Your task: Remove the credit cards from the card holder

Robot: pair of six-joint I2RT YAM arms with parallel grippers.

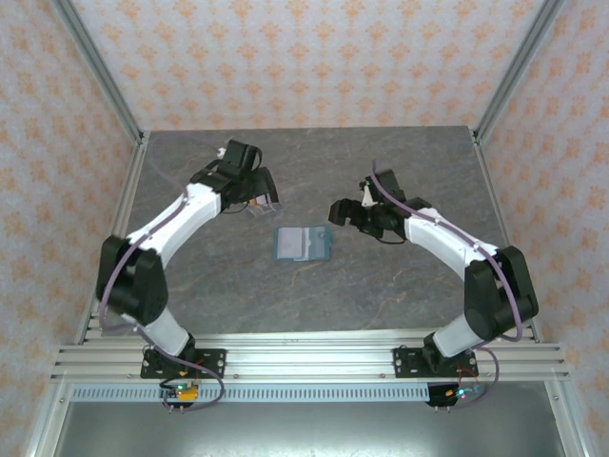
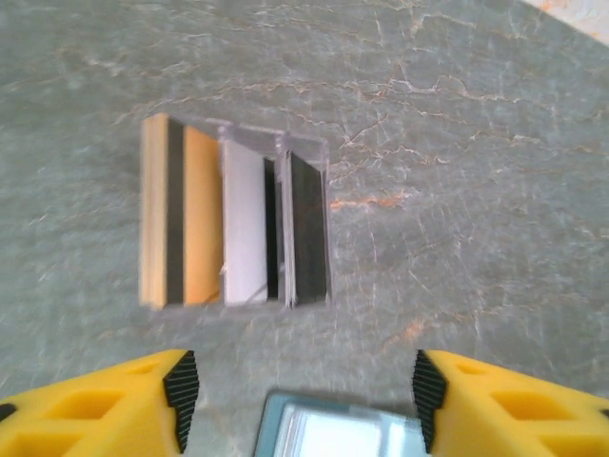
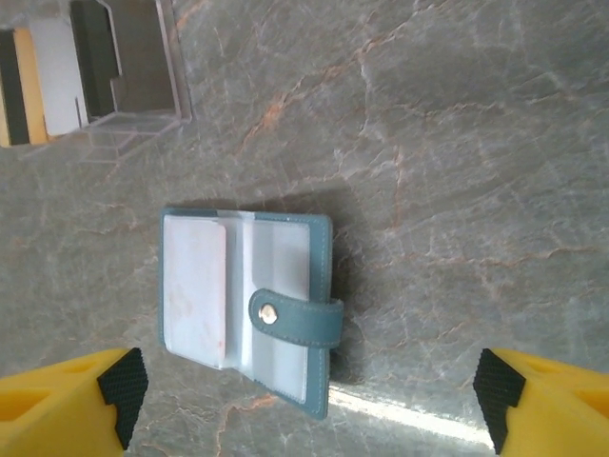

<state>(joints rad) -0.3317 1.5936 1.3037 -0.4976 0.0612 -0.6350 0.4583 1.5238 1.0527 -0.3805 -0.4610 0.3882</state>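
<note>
The left claw (image 2: 303, 392) and right claw (image 3: 309, 388) hover spread wide.

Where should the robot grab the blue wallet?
Probably the edge of the teal bifold wallet where its snap strap wraps over, coming from that side: it lies open and flat, but that edge throws a shadow, so looks slightly lifted.

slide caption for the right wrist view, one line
Open right gripper hovers over the teal bifold card holder, lying open on the grey stone-patterned table, a pale card in its sleeve.
</note>
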